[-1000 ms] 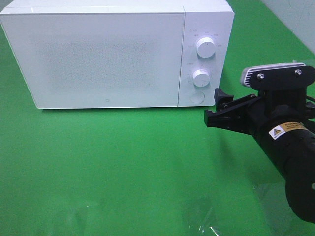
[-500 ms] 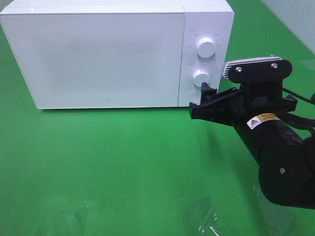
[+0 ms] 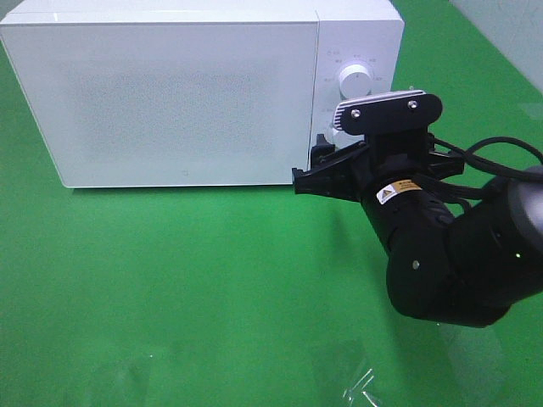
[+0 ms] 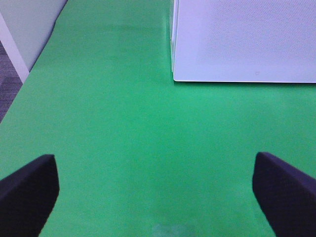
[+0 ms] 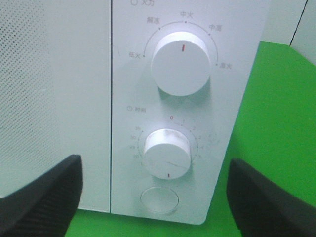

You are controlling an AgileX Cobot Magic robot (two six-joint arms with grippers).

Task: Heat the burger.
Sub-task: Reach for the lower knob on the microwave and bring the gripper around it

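High camera looks down from above onto the microwave [image 3: 170, 93] and green mat [image 3: 170, 288]. My right wrist camera peers between my right fingers [image 5: 44, 195], close up on the dials [image 5: 181, 63]. Left wrist camera looks low past my left fingers [image 4: 29, 192] along the mat, microwave corner farther ahead. All three views share that microwave.

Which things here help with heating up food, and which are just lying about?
For the job: microwave, top knob, bottom knob, round button, right tool.
Just lying about: clear plastic scrap, green cloth.
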